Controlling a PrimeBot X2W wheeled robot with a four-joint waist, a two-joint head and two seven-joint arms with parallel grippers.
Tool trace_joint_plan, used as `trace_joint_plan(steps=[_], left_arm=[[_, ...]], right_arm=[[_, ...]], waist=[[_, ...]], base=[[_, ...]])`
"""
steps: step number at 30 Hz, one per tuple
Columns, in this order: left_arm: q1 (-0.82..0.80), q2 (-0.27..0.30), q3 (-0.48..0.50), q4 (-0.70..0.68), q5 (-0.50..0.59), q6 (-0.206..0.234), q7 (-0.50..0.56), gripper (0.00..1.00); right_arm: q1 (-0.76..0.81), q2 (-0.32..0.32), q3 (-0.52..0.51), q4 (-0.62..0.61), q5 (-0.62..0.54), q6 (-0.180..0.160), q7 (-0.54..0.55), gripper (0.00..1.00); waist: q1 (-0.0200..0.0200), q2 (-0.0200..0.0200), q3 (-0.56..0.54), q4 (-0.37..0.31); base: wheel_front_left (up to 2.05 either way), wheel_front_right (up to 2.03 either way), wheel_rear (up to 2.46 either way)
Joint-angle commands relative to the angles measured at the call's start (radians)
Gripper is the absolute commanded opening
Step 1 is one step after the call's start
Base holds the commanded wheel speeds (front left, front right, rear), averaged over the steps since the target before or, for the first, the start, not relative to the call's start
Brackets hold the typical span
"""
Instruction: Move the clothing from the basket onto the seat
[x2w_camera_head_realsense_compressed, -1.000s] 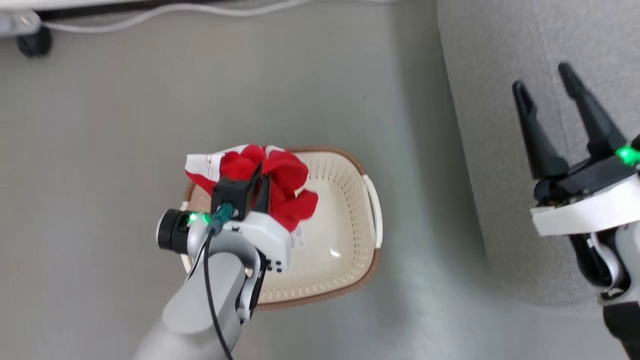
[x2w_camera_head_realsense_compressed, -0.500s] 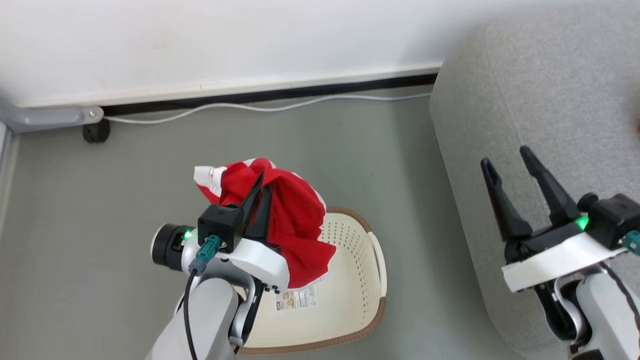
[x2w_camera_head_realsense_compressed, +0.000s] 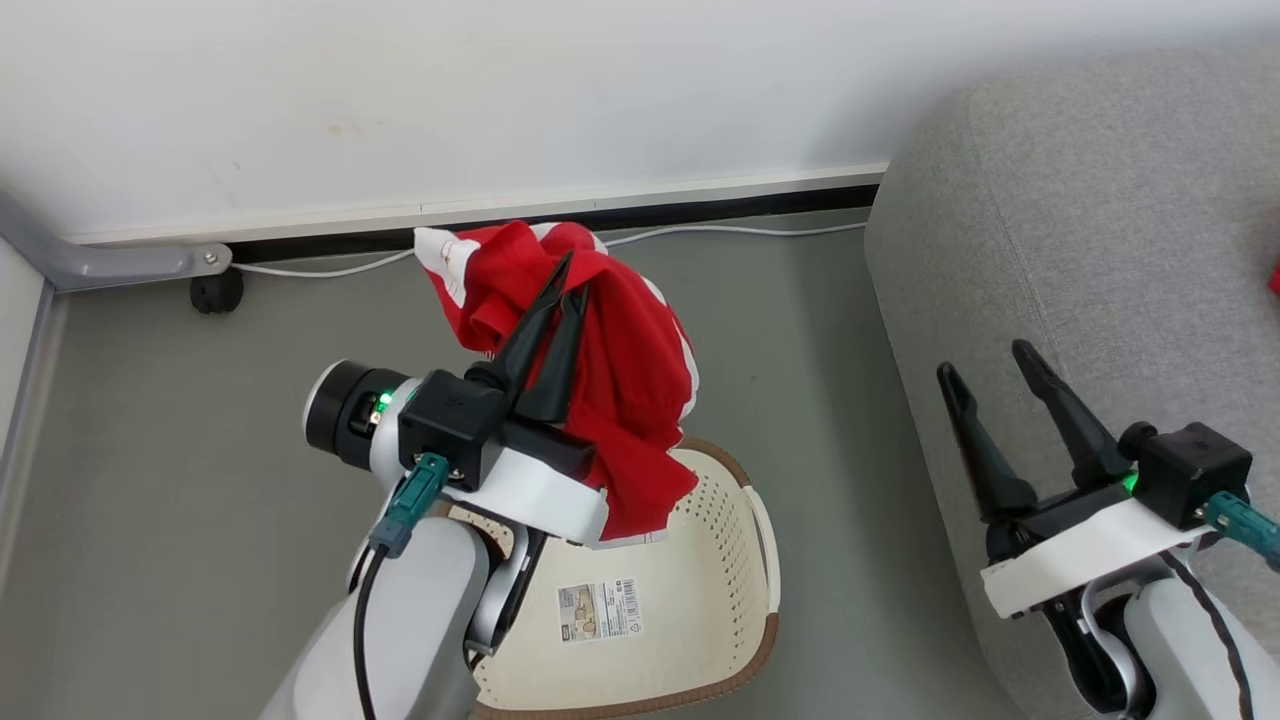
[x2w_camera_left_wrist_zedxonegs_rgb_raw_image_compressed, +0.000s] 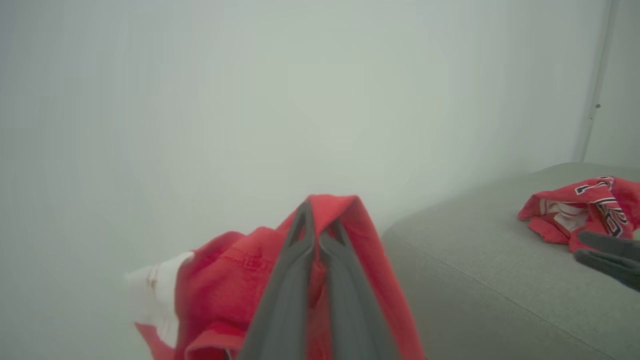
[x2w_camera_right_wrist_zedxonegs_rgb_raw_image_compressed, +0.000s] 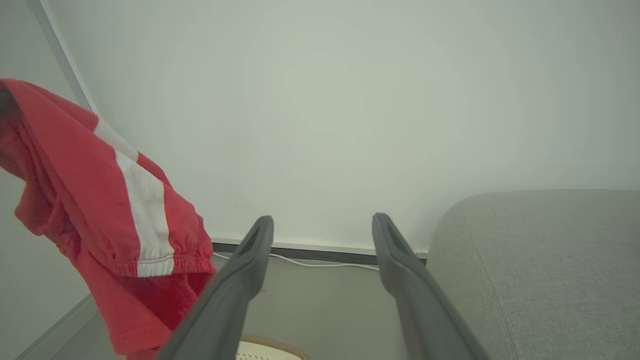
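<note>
My left gripper (x2w_camera_head_realsense_compressed: 575, 275) is shut on a red garment with white bands (x2w_camera_head_realsense_compressed: 630, 360), which hangs in the air above the cream basket (x2w_camera_head_realsense_compressed: 765, 640). In the left wrist view the red cloth (x2w_camera_left_wrist_zedxonegs_rgb_raw_image_compressed: 225, 280) drapes over both closed fingers (x2w_camera_left_wrist_zedxonegs_rgb_raw_image_compressed: 290, 280). The basket's inner bottom shows a paper label (x2w_camera_head_realsense_compressed: 600, 610) and no clothing. To the right is the grey seat (x2w_camera_head_realsense_compressed: 1100, 220), and a red jersey with dark lettering (x2w_camera_left_wrist_zedxonegs_rgb_raw_image_compressed: 585, 205) lies on it. My right gripper (x2w_camera_head_realsense_compressed: 983, 360) is open beside the seat's edge, with nothing between its fingers (x2w_camera_right_wrist_zedxonegs_rgb_raw_image_compressed: 235, 285). The hanging garment (x2w_camera_right_wrist_zedxonegs_rgb_raw_image_compressed: 100, 200) is to its left.
A white wall with a dark baseboard (x2w_camera_head_realsense_compressed: 700, 205) runs along the back, and a white cable (x2w_camera_head_realsense_compressed: 330, 268) lies on the floor beneath it. A grey frame leg with a black caster (x2w_camera_head_realsense_compressed: 215, 290) stands at the back left. Grey floor (x2w_camera_head_realsense_compressed: 150, 450) surrounds the basket.
The head camera has tilted up, so the wall came into view. My left gripper has lifted the red garment up out of the basket. The right gripper stays open.
</note>
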Motion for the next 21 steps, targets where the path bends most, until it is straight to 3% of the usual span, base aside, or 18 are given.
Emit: trace_joint_plan(steps=[1,13,17,21], left_arm=[[-0.057,0.016,0.021,-0.052,0.015,-0.005,0.007,0.00],[-0.062,0.006,-0.027,-0.112,0.024,-0.004,0.019,0.00],[-0.063,-0.002,-0.055,-0.120,0.022,-0.010,0.017,0.00],[-0.064,-0.011,-0.089,-0.133,0.011,-0.022,0.015,0.00]], right_arm=[[0.001,-0.005,0.038,-0.030,-0.005,0.003,-0.005,1.00],[-0.146,-0.049,0.271,-0.188,-0.001,0.003,-0.005,1.00],[-0.202,-0.060,0.357,-0.163,-0.014,0.003,-0.005,1.00],[-0.245,-0.054,0.433,-0.061,-0.029,0.003,-0.005,1.00]], waist=[[0.0000,0.0000,0.001,0.004],[0.0000,0.0000,0.013,0.026],[0.0000,0.0000,0.007,0.048],[0.0000,0.0000,-0.002,0.076]], base=[[0.00,0.00,0.00],[0.00,0.00,0.00],[0.00,0.00,0.00],[0.00,0.00,0.00]])
